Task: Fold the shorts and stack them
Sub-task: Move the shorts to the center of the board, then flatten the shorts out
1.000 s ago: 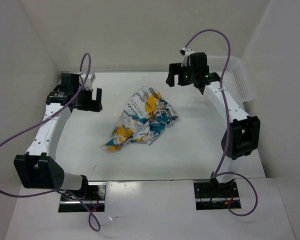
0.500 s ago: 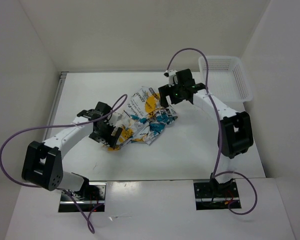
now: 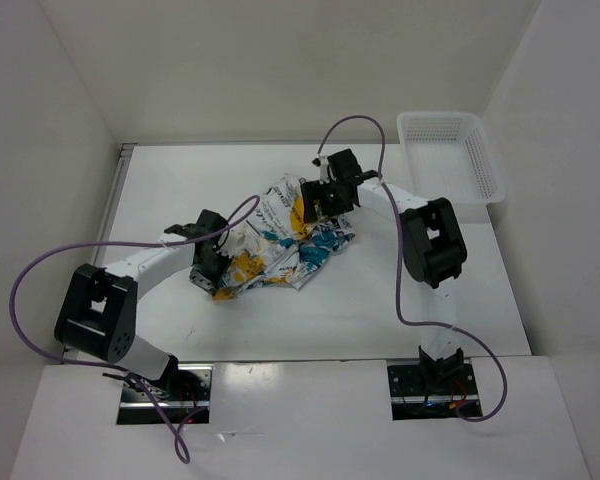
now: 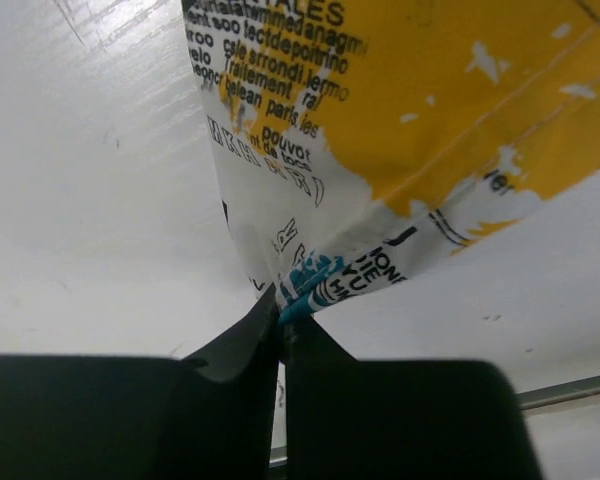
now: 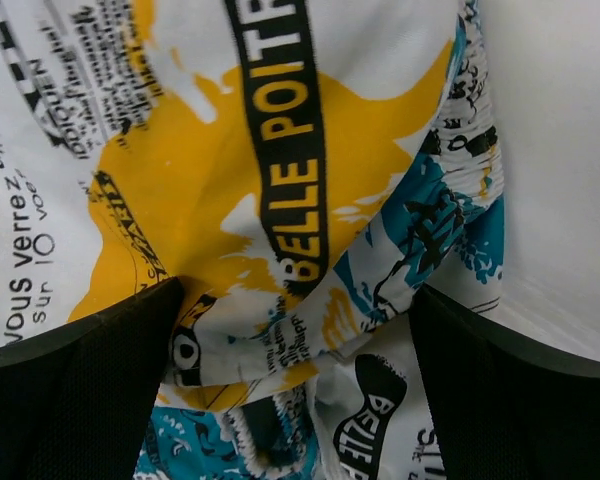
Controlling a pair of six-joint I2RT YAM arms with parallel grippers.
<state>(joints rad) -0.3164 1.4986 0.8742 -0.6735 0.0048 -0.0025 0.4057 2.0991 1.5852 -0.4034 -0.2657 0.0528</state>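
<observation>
Shorts (image 3: 280,243): one, crumpled | left claw (image 4: 282,316) pinching them | right claw (image 5: 295,345) spread wide

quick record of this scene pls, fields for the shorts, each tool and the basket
shorts: crumpled, unfolded, lying mid-table
left tool: shut, pinching an edge of the shorts
right tool: open, one finger on either side of the bunched fabric
basket: far right corner, apart from the shorts
folding: not yet done
</observation>
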